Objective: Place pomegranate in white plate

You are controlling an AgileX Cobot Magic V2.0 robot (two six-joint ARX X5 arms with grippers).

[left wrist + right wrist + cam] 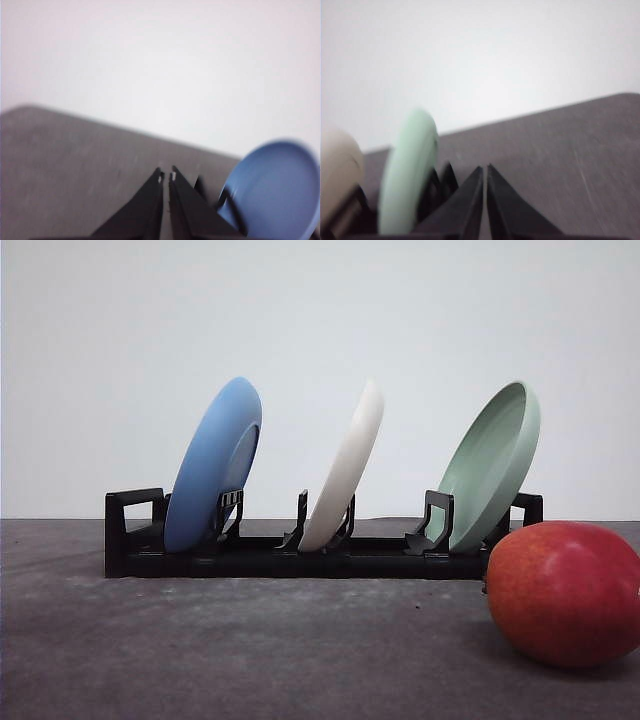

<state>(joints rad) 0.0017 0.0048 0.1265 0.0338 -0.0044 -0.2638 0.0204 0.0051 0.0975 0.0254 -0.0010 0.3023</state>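
lay dark grey table (250, 650) under a black rack (300, 555) holding three tilted plates: blue plate (213, 465) left, white plate (345, 468) in the middle slot, pale green plate (490, 465) right. sat pomegranate (565, 592) on the table, near right, in front of the rack's right end. pressed together, gripping nothing: left gripper (166, 176) and right gripper (484, 169).

Soft even light; blurred wrist views.
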